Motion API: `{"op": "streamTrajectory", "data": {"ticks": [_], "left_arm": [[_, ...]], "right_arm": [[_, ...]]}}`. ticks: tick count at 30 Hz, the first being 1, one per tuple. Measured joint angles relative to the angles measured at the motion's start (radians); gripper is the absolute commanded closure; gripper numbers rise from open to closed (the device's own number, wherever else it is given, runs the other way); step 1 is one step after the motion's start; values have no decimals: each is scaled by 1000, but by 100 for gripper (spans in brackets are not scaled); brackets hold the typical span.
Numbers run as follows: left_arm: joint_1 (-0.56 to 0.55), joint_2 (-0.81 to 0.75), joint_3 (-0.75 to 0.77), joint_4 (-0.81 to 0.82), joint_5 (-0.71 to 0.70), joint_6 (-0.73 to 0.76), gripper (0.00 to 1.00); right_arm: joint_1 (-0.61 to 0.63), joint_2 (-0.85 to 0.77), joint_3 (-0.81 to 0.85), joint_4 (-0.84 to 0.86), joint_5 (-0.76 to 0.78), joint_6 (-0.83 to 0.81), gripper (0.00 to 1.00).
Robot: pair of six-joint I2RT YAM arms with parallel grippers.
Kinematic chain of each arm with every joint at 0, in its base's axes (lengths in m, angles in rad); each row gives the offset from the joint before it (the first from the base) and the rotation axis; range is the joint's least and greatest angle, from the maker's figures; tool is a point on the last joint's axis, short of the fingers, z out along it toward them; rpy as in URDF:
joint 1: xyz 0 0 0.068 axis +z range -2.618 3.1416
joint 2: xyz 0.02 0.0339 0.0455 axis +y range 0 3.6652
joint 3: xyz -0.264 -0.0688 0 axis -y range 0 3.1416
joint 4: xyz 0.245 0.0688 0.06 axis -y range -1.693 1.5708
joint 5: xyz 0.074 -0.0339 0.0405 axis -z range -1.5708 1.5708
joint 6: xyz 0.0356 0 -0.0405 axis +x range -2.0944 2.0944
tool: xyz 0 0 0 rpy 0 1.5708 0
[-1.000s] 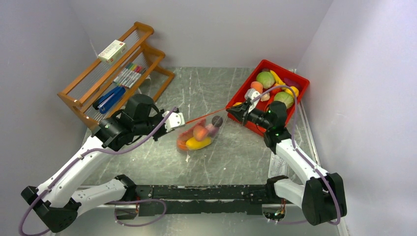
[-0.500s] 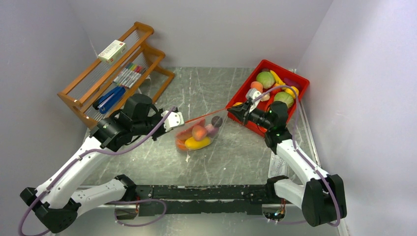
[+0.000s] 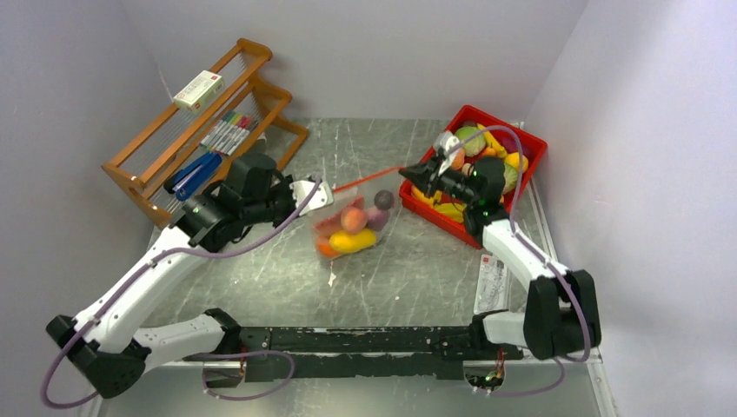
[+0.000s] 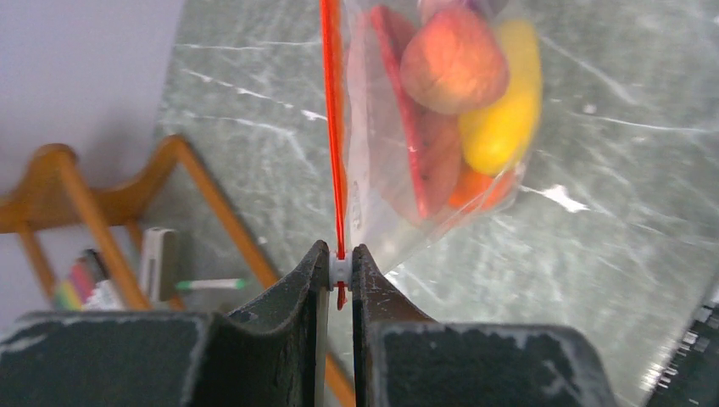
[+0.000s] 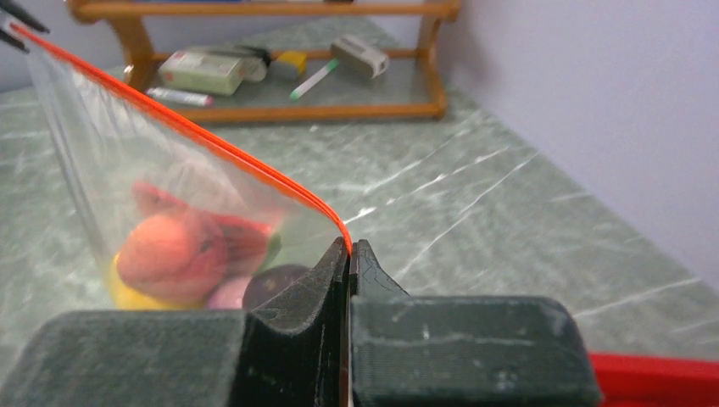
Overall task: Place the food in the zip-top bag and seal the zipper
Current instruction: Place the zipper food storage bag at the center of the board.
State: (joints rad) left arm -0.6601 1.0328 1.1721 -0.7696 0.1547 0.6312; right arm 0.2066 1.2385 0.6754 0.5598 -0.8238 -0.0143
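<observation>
Clear bag (image 3: 341, 233) hangs over the middle of the table (image 3: 417, 278), loaded with food (image 3: 353, 218) in peach, yellow, orange and red. Its orange-red zipper (image 3: 369, 179) runs taut and straight, left to right. Left gripper (image 3: 322, 193) pinches the zipper's left end, jaws narrow; right gripper (image 3: 404, 174) is clamped tight on the right end, beside the red tray (image 3: 443, 221)

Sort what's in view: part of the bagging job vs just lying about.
Job: clear crinkly zip-top bag; orange-red zipper strip, both ends pinched by left gripper and right gripper; glossy toy fruit in bag; more toy produce in red plastic tray.
Lying about: orange-brown wooden rack; white cardboard box; coloured markers; blue object.
</observation>
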Motion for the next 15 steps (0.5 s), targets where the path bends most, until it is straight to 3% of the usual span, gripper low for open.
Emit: {"op": "streamTrajectory", "data": {"ticks": [6, 10, 15], "left_arm": [[47, 171, 210, 46, -89, 100, 93], [69, 192, 256, 135, -154, 172, 93], [70, 150, 166, 224, -166, 221, 93]], "right_arm": [[-15, 182, 274, 42, 11, 15, 100], [-17, 253, 399, 79, 10, 17, 100], [-14, 258, 311, 188, -6, 29, 100]]}}
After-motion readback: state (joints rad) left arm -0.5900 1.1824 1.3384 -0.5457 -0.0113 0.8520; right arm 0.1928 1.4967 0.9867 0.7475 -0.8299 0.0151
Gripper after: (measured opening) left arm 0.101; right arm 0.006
